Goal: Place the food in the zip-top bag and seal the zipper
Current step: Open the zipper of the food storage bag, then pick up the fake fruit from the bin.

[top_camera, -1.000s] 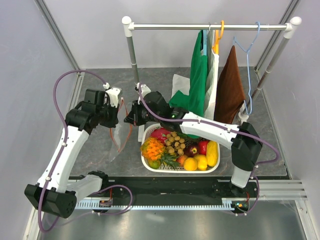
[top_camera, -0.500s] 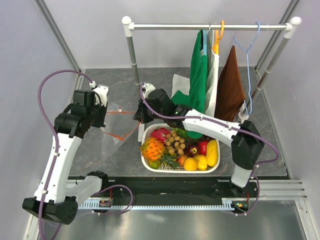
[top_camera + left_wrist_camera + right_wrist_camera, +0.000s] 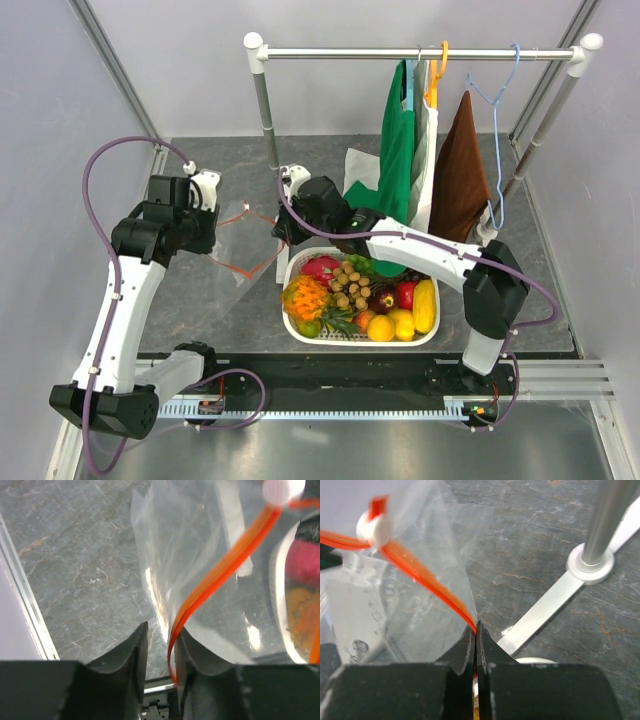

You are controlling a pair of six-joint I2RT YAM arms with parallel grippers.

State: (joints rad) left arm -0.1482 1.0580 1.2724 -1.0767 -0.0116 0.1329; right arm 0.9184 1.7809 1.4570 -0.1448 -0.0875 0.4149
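The clear zip-top bag (image 3: 238, 288) hangs between my two grippers, left of the basket. Its orange-red zipper (image 3: 250, 270) bows open in a loop. My left gripper (image 3: 207, 216) is open; in the left wrist view (image 3: 161, 630) the zipper (image 3: 220, 570) runs between the fingers, against the right one, with a gap on the other side. My right gripper (image 3: 283, 230) is shut on the zipper's other end (image 3: 475, 629). The white slider tab (image 3: 374, 526) sits about midway between the grippers. The orange pineapple (image 3: 305, 297) and yellow lemons (image 3: 392, 325) lie in the basket.
The white slotted basket (image 3: 432, 338) of mixed toy fruit stands just right of the bag. A clothes rack (image 3: 420, 52) with green, white and brown garments stands at the back; its left post (image 3: 266, 110) and foot (image 3: 590, 562) are close to my right gripper.
My left gripper has moved left, away from the right one, pulling the bag's mouth from a narrow hanging loop into a wider one. The right gripper has moved a little to the right.
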